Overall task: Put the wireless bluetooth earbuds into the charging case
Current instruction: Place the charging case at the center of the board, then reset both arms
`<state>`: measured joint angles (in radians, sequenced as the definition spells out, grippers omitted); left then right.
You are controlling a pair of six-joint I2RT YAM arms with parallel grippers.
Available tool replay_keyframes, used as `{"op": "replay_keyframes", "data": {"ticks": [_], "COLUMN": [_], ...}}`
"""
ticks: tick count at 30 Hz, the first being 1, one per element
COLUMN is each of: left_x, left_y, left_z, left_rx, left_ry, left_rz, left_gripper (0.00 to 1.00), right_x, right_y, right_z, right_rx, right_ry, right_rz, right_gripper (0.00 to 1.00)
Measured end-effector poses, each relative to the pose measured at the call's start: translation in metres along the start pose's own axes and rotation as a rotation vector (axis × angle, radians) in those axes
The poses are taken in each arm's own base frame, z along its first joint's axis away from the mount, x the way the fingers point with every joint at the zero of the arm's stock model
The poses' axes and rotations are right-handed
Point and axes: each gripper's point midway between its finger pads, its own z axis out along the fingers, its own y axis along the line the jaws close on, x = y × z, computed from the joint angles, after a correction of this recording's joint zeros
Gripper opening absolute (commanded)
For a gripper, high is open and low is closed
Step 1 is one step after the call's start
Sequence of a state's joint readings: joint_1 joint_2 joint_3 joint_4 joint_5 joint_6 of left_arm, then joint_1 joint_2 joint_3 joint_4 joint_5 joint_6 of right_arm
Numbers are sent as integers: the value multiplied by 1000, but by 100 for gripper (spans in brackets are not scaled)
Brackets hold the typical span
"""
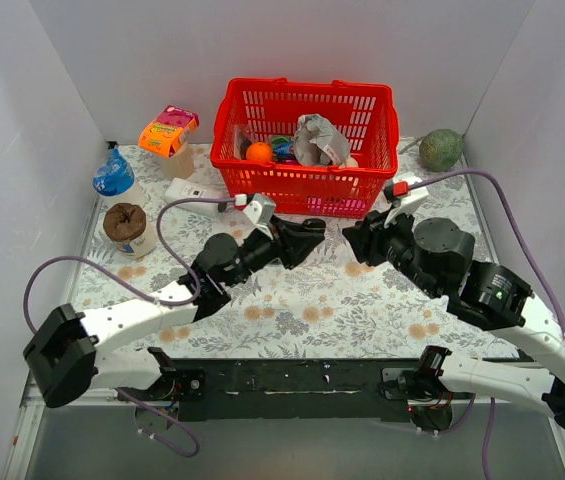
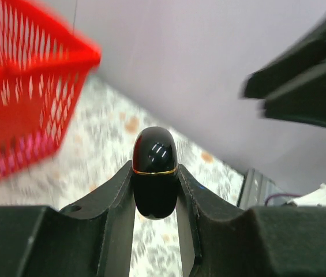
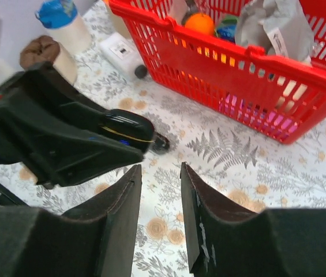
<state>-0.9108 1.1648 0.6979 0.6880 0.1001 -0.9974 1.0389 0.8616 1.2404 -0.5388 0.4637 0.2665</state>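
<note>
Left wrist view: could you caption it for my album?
Left gripper clamps the glossy black charging case above the floral table.

Two grippers, one charging case, one red basket

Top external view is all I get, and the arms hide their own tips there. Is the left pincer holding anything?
Observer: Yes. The left wrist view shows the left pincer shut on the glossy black oval plastic charging case.
Operator: Is the case open?
Observer: It looks closed; a thin gold seam runs across it.
Operator: And the right pincer?
Observer: The right pincer is open and empty, fingers apart above the floral table cover.
</note>
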Motion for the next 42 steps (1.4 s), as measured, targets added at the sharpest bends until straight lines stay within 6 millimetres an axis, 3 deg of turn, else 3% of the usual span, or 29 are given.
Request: {"op": "replay_keyframes", "data": {"ticks": [6, 9, 15, 19, 22, 23, 28, 35, 42], "left_x": [125, 169, 221, 247, 266, 267, 268, 258, 229], "left_y": [69, 97, 131, 140, 145, 145, 147, 145, 151], "left_z": [-1, -3, -3, -4, -13, -11, -4, -6, -58], "left_rx": [-233, -319, -412, -447, -483, -479, -486, -492, -623], "left_ry": [324, 439, 552, 607, 657, 658, 664, 666, 694], "left_rz": [-252, -339, -475, -525, -557, -566, -576, -568, -517], "left_gripper": [0, 0, 0, 0, 9, 22, 52, 61, 77], "right_x": [58, 81, 90, 87, 87, 87, 89, 91, 95], "right_y": [-14, -18, -18, -17, -17, -17, -18, -18, -19], "right_z": [7, 9, 6, 4, 3, 3, 3, 2, 2], "right_rx": [41, 50, 40, 37, 38, 38, 41, 44, 46], "right_ry": [67, 109, 118, 107, 106, 107, 113, 120, 129], "right_rz": [14, 23, 54, 73, 77, 78, 79, 85, 92], "right_gripper": [41, 41, 45, 47, 48, 49, 50, 51, 52]}}
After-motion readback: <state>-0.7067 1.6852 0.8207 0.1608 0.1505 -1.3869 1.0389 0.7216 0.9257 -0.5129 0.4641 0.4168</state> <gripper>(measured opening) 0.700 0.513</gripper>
